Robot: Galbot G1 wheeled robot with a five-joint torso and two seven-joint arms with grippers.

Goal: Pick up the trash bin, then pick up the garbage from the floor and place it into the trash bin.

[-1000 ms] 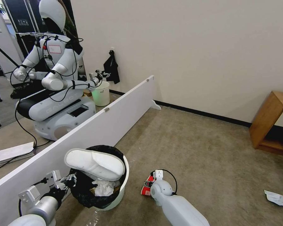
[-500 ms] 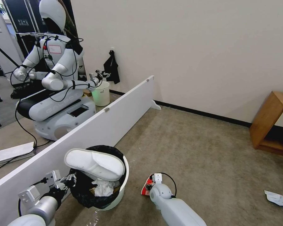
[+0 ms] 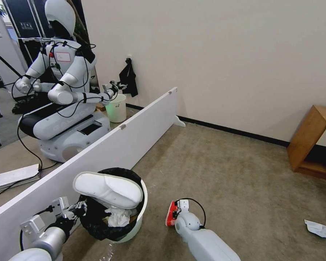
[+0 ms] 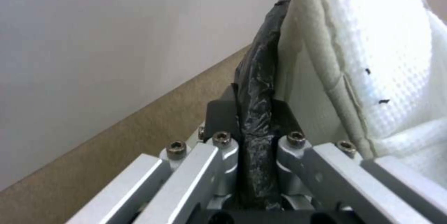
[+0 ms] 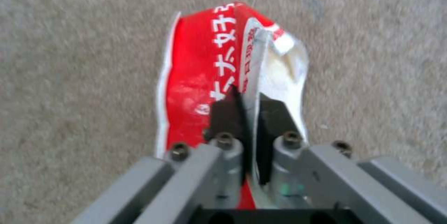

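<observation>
While the left hand (image 4: 255, 136) is pinching the black-lined rim of the trash bin (image 3: 141, 212) at the robot's left, the right hand (image 5: 250, 112) is clamping a red-white snack packet (image 5: 200, 77) low over the floor (image 3: 242, 181), just to the right of the bin. Judging by this, the robot is working the pick-up-the-garbage step: the packet is being gripped by an edge and is hanging from the closed pads, apparently just clear of the carpet, though whether its lower end is touching is hard to tell. The next move is calling for lifting the packet above the rim and carrying it leftward, over a white slipper (image 3: 107, 188) that is lying across the bin's mouth with crumpled tissue (image 3: 117, 217) beneath it. Another scrap of litter (image 3: 320, 229) is waiting on the floor far to the right. From the head view the right forearm is hiding most of the packet, and the bin's base is staying in frame.
</observation>
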